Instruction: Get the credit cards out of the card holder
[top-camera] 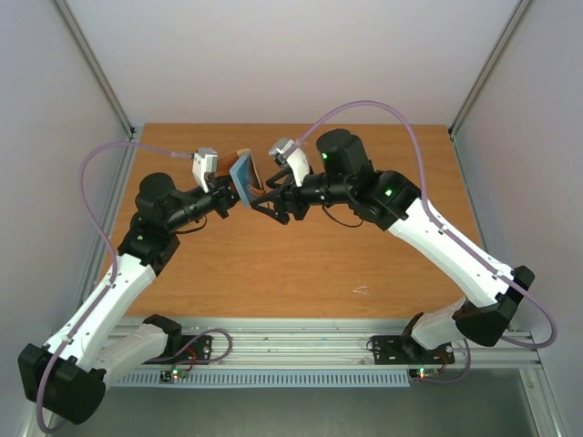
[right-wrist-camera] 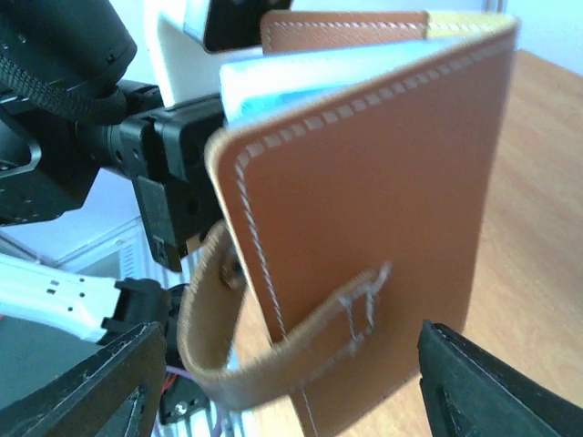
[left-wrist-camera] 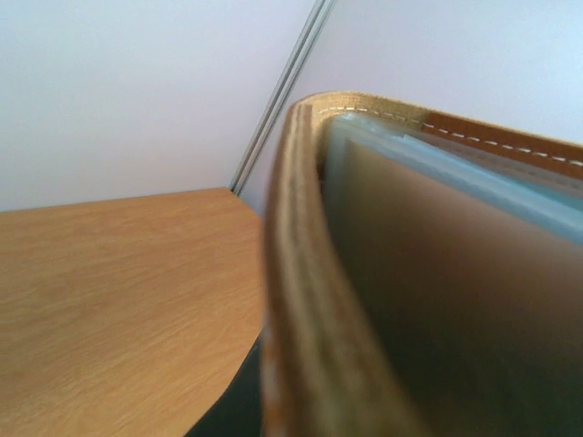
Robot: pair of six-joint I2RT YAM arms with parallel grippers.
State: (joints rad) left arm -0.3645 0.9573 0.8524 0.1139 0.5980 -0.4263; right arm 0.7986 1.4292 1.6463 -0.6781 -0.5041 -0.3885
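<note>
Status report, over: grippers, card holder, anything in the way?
Left gripper shut on card holder, held above table. Right gripper open, either side of it. Tab looks loose; no cards out. No obstruction seen.

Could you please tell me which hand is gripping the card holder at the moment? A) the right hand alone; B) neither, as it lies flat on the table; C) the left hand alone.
C: the left hand is shut on the raised card holder, while the right hand has its jaws standing open around it.
</note>
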